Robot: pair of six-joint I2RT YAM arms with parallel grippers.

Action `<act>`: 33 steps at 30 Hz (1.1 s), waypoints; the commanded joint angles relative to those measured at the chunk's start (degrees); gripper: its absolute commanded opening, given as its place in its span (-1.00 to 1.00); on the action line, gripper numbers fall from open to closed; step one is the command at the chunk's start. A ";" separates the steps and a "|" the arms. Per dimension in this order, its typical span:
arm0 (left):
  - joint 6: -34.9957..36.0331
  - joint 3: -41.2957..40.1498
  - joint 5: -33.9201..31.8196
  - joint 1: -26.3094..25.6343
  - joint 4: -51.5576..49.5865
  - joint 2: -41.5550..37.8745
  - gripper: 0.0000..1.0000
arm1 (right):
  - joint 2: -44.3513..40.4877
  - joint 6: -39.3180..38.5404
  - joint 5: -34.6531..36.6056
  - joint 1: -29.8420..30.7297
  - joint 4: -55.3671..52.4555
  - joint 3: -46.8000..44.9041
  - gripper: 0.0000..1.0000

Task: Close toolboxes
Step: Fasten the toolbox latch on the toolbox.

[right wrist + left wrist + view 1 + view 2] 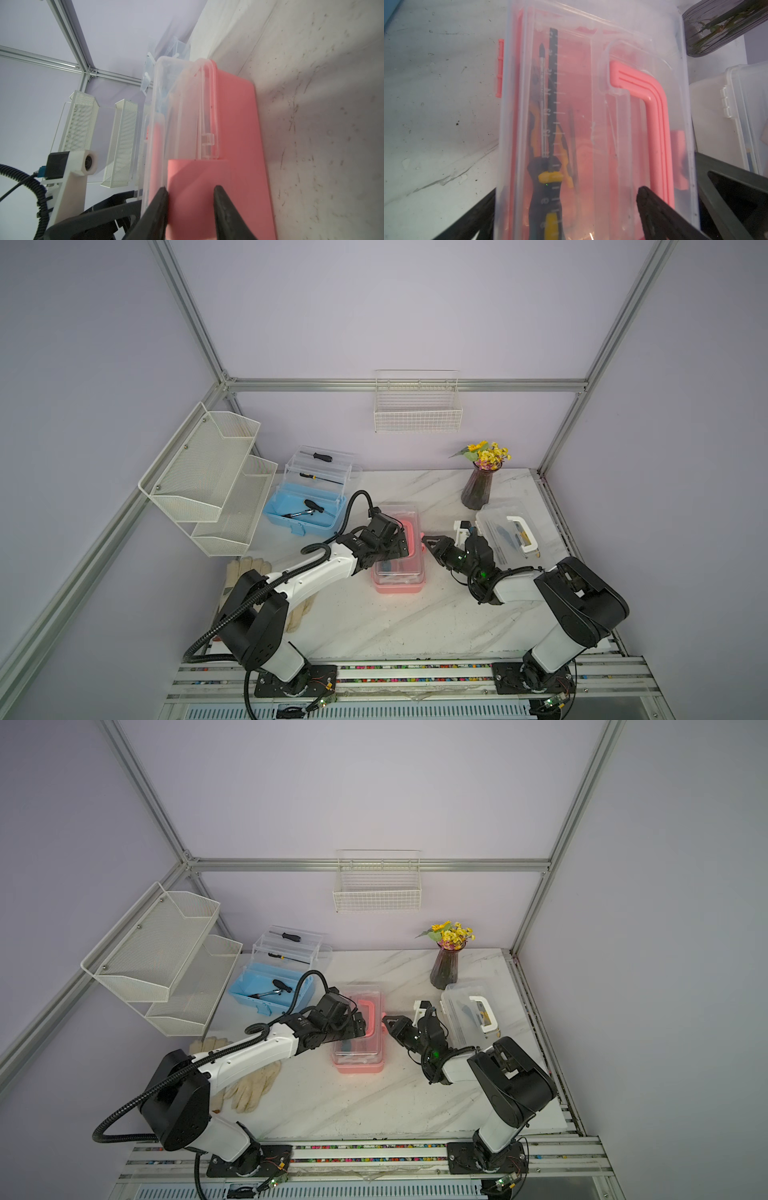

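The pink toolbox [399, 585] stands mid-table with its clear lid [591, 83] down and its pink handle [656, 124] folded flat. My left gripper [399, 545] hovers open over the lid, one finger outside the box wall and one by the handle. My right gripper [424, 540] is at the box's right side, jaws apart, fingertips against the pink latch [193, 176]. The blue toolbox [305, 510] at the back left is open, its clear trays fanned out. At the right, the white toolbox [509, 537] has its lid down.
A dark vase of yellow flowers [478, 489] stands behind the white toolbox. Cloth gloves [249, 568] lie under my left arm. A two-tier mesh basket [208, 472] hangs on the left wall and a wire basket [417, 406] on the back wall.
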 commanded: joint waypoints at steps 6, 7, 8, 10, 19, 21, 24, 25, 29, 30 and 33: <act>-0.69 -1.52 6.16 -1.49 -1.51 2.60 0.94 | -0.65 -4.48 -2.87 5.32 -14.09 3.26 -0.23; -0.66 -1.44 6.23 -1.49 -1.53 2.68 0.94 | -0.68 -4.90 -2.47 5.61 -14.87 3.48 -0.23; -0.69 -1.44 6.25 -1.49 -1.55 2.75 0.94 | -0.72 -5.20 -2.26 5.79 -15.59 3.78 -0.23; -0.65 -1.42 6.41 -1.54 -1.44 2.92 0.94 | -0.74 -5.82 -1.66 6.29 -16.99 4.29 -0.23; -0.52 -1.53 6.60 -1.62 -1.08 2.94 0.94 | 1.08 -6.54 -1.60 7.83 -17.81 5.67 -0.24; -0.52 -1.54 6.60 -1.58 -1.15 3.03 0.94 | 1.52 -6.43 -1.86 8.01 -17.25 5.69 -0.24; -0.52 -1.40 6.76 -1.58 -0.92 3.26 0.94 | 2.04 -6.32 -2.23 8.34 -16.69 5.91 -0.25; -0.50 -1.42 6.86 -1.58 -0.87 3.35 0.94 | 2.30 -6.30 -2.40 8.45 -16.45 6.05 -0.25; -0.43 -1.36 6.87 -1.67 -0.58 3.32 0.93 | 3.26 -5.82 -3.02 8.88 -15.19 6.07 -0.25; -0.43 -1.42 6.87 -1.67 -0.50 3.22 0.93 | 3.47 -5.74 -3.11 8.98 -15.03 6.16 -0.25; -0.43 -1.43 7.02 -1.67 -0.34 3.10 0.93 | 3.96 -5.45 -3.37 9.16 -14.25 6.11 -0.26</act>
